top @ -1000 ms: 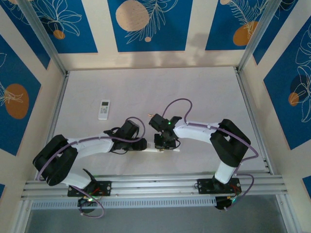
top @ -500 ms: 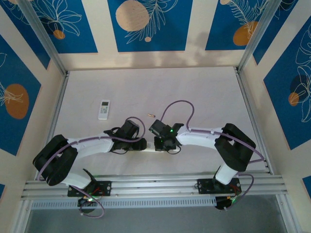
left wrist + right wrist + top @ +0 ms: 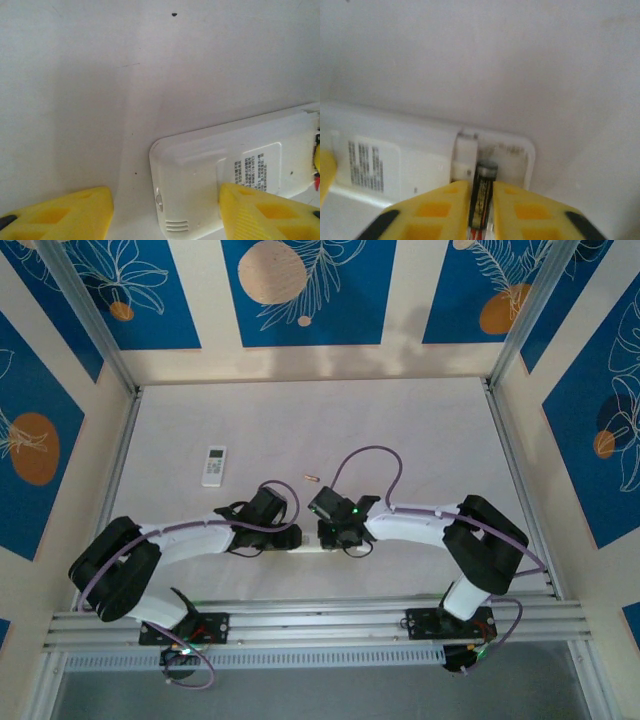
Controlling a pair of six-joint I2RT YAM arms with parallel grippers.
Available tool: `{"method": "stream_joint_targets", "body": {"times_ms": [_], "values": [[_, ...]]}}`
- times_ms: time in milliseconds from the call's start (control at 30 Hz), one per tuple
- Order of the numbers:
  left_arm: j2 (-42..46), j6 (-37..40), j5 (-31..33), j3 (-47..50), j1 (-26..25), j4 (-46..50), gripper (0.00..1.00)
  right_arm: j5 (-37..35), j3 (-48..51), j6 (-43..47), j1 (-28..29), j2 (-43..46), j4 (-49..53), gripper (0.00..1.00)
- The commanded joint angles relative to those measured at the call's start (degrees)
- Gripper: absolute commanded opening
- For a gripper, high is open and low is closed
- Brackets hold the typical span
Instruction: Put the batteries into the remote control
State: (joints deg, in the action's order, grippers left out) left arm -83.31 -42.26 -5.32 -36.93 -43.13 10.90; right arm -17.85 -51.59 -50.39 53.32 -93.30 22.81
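Remote: white plastic remote control (image 3: 225, 165) lay back-up btwn the arms.
R fingers: our right gripper (image 3: 481, 186) pinched a slim dark cylindrical battery (image 3: 481, 200) over the open battery bay (image 3: 505, 152).
L fingers: left gripper (image 3: 162, 194) stood half open, gripping nothing, astride remote's end.
Step tip: we judged: line battery w/ bay, press flat, then release.
Surface: matt white table (image 3: 420, 430); blue leaf-print walls (image 3: 300, 290).

Robot test cell, lab-type. White table (image 3: 300, 420) boxed by aluminium-profile frame (image 3: 90, 315); blue floral-print wall panels (image 3: 305, 290); left arm (image 3: 190, 535), right arm (image 3: 420, 515) bolted to rail (image 3: 320, 625) along table's near edge.
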Motion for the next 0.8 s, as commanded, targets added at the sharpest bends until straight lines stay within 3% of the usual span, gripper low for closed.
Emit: {"method": "stream_joint_targets", "body": {"times_ms": [0,767], "values": [[-2.9,-0.7,0.8,0.1,0.4,-2.4,0.6,-1.6,1.4,0.1,-1.2,2.0,-5.2,0.29],[-3.3,-1.0,0.3,0.1,0.4,-2.8,0.6,3.8,3.3,-4.2,-0.4,5.3,1.3,0.21]]}}
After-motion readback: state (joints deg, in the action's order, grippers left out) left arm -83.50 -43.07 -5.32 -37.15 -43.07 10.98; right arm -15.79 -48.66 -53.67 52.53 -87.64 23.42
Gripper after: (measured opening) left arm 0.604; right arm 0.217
